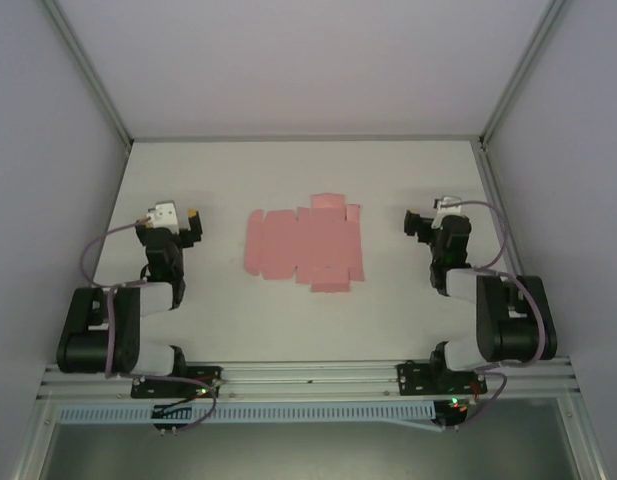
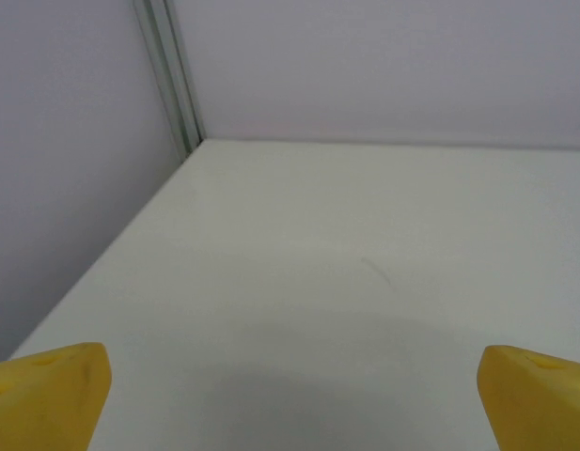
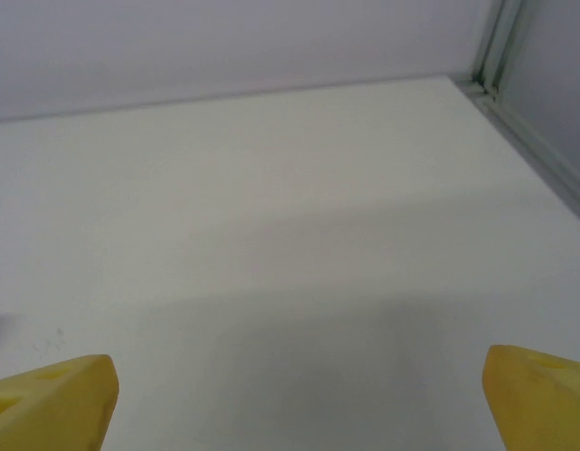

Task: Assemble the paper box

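The table (image 1: 388, 170) is white, with pale walls around it. I see the pink paper box (image 1: 303, 243) lying flat and unfolded in the middle of the table, between my two arms. My left fingers (image 2: 50, 395) are wide apart and hold nothing. My right fingers (image 3: 54, 399) are wide apart too. Both are well apart from the box, one on each side

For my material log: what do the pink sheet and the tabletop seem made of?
The paper box: thin matte card or paper, judging by its flat die-cut outline with flaps and no shine. The table: smooth white matte board, perhaps laminate; soft shadows, no grain.
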Controlling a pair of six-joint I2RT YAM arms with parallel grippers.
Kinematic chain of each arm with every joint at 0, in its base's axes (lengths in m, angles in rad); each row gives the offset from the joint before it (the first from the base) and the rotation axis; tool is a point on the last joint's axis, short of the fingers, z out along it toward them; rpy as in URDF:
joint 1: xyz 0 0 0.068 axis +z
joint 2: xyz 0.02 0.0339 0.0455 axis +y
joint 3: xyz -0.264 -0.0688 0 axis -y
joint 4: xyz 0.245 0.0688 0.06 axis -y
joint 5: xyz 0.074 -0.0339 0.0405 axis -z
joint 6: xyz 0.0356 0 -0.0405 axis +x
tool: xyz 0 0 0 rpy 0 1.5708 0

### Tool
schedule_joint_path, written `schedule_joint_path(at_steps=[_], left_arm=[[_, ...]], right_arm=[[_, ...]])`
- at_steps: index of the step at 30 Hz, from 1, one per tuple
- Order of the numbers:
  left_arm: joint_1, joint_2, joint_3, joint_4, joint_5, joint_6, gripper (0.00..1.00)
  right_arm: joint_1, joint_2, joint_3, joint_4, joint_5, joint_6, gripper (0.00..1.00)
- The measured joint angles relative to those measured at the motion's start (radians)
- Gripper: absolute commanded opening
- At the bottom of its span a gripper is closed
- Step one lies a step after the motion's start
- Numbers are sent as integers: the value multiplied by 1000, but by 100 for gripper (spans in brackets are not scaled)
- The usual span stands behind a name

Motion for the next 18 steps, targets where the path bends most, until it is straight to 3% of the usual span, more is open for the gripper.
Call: schedule_joint_path(at_steps=[7,12,15,18], left_arm=[[-18,-171,301,-481,77,-158,100],[-69,-148,442,-736,231,-280,100],[-109,-74,461,-834,328,-327,100],[-135,15,460,-903,417,-359,100]], right_arm=[[69,-139,229,-359,5,49,95],[239,-94,430,-659,-22,152,70],[317,-3,519,-764,-80,227,53],[380,116,579,-835,-138,291,43]])
